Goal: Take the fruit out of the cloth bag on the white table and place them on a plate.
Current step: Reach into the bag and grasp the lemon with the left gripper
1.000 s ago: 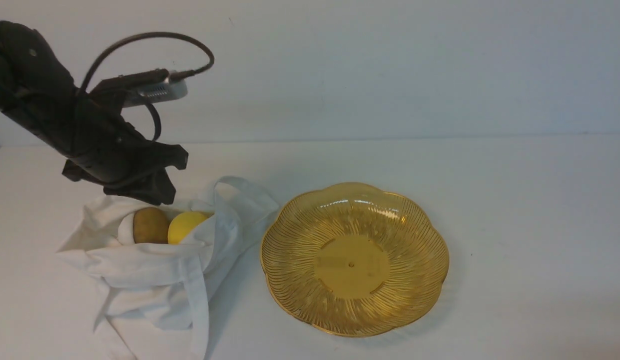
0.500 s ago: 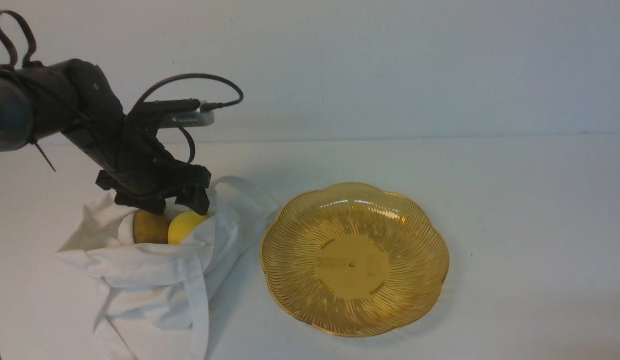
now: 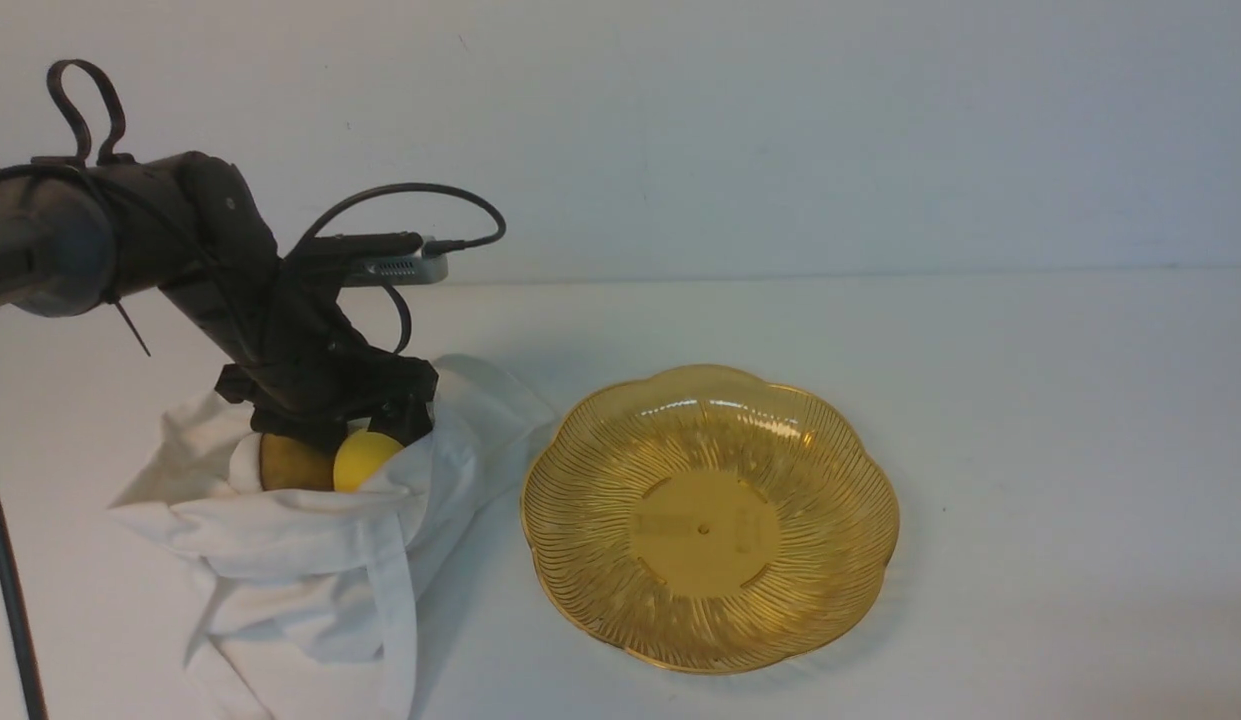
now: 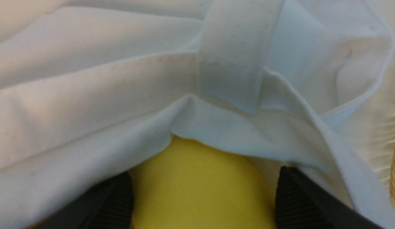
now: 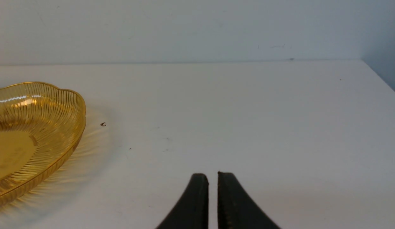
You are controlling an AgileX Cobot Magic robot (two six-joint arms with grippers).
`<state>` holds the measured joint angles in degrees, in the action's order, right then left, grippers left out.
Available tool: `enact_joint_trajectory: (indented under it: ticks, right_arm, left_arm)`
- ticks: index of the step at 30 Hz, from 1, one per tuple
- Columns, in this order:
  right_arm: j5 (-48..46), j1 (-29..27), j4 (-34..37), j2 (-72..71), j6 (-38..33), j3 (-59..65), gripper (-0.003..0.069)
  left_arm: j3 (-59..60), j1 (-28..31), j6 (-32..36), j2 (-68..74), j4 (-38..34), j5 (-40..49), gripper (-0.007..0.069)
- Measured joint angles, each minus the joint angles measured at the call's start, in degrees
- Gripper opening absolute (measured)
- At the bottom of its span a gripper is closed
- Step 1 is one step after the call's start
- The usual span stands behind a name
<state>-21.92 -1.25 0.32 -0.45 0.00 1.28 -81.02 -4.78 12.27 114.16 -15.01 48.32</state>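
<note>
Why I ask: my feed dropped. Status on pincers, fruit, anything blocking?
Left pincer open, straddling lemon inside cloth bag. Right pincer shut, raised over table. Kiwi beside lemon; plate bare. Bag hem overlaps lemon.

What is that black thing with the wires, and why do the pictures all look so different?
It's a robot with two arms. Each arm ends in a gripper, like a hand with two fingers. The wide picture comes from a camera between the arms, looking forward. The other two come from small cameras on the wrists, so they look very close up. On the white table lie a cloth bag and a yellow plate with nothing on it. A lemon and a brown kiwi peek out of the bag. The left gripper is at the bag's mouth, its fingers open on either side of the lemon. The right gripper is shut and holds nothing, off to the side of the plate.
</note>
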Motion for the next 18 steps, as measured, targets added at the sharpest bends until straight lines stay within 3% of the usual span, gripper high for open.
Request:
enact_joint_trajectory:
  ticks: [4, 18]
  right_arm:
    - [0.00, 0.00, -0.32, 0.00, 0.00, 0.00, 0.0036]
    - [0.00, 0.00, -0.32, 0.00, 0.00, 0.00, 0.0036]
  left_arm:
    - [-0.25, 0.00, 0.00, 0.31, 0.00, 1.29, 0.0466]
    - [-1.61, 0.00, 0.00, -5.30, 3.00, 6.72, 0.0465]
